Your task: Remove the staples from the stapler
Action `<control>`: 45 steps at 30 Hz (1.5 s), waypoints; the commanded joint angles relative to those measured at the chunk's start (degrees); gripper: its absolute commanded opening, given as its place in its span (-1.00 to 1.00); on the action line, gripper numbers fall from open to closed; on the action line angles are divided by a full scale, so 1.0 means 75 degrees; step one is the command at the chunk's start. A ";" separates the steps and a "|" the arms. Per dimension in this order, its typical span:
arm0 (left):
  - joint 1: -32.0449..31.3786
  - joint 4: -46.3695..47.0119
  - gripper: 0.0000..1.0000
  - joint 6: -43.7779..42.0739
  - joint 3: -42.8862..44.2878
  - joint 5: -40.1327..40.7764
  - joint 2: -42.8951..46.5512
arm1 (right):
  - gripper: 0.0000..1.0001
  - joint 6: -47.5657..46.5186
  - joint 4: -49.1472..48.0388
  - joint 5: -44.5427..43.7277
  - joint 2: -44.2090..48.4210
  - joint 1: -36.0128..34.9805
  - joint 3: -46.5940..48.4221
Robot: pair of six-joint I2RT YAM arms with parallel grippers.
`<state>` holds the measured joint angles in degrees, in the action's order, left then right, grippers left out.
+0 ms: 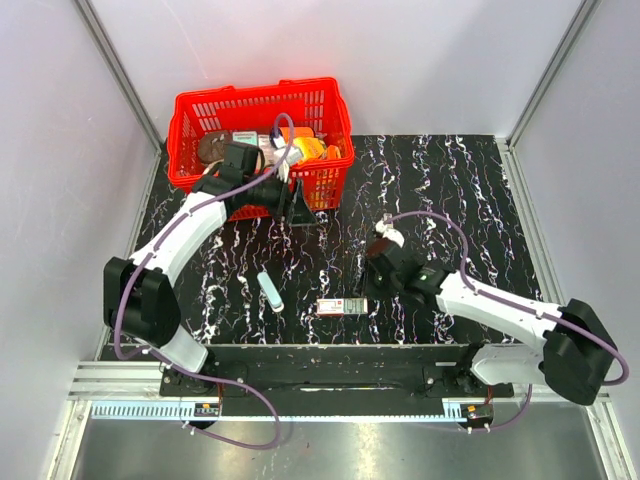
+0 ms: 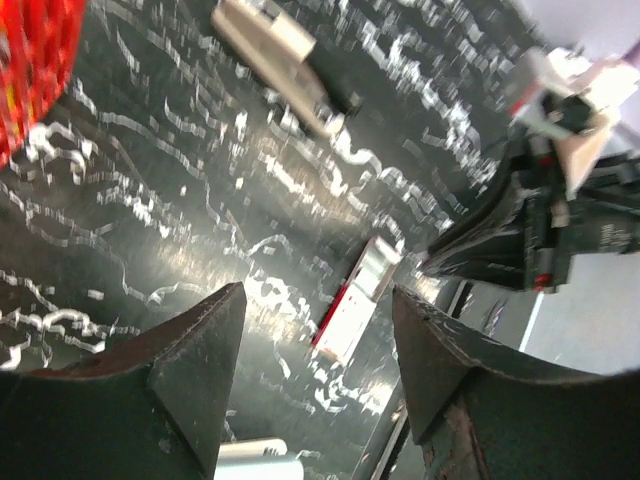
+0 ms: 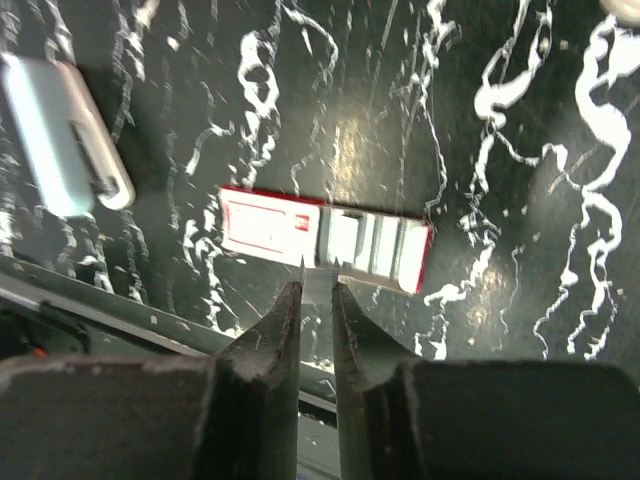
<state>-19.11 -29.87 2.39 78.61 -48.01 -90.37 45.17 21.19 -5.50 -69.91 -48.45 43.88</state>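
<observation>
Closest up: shut right pincer (image 3: 318, 290) poised over red-white staple box (image 3: 325, 238). Left pincer (image 2: 318, 295) wide, empty. Stapler (image 1: 270, 290) on desk (image 1: 450, 180), left of box, apart. Advise low, level approach; grip stapler squarely.

Built as a matched pair: left arm (image 1: 185, 235) and right arm (image 1: 500, 310), clad in glossy white shells along the links, with bulky matte black housings at the joints. Wired on the outside with a thin purple cable (image 1: 128, 300) on the left, and another purple cable (image 1: 452, 228) on the right. Mounted on squat black bases (image 1: 190, 378). Topped at the right wrist with a small white camera block (image 1: 390, 235). Fitted with a black left hand (image 2: 320, 300) of two thick, wedge-shaped fingers (image 2: 195, 375), scuffed grey along the edges. Fitted likewise with a black right hand (image 3: 318, 272), narrowing to thin, pointed fingertips (image 3: 285, 310).
</observation>
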 commanded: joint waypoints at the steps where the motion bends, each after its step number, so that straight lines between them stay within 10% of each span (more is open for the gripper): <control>1: -0.0345 -0.0811 0.28 -0.1490 -0.0426 0.1291 0.0283 | -0.75 0.0318 0.0853 -0.1153 -0.0392 -0.0606 0.0536; 45: -0.1119 -0.1080 0.23 -0.1714 -0.0380 0.1749 0.0436 | -0.34 0.0435 0.0960 -0.1060 -0.2316 -0.0947 0.0923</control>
<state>-27.18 -37.85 -9.45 74.28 -35.29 -88.73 48.71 28.18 -12.53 -87.00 -54.87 48.42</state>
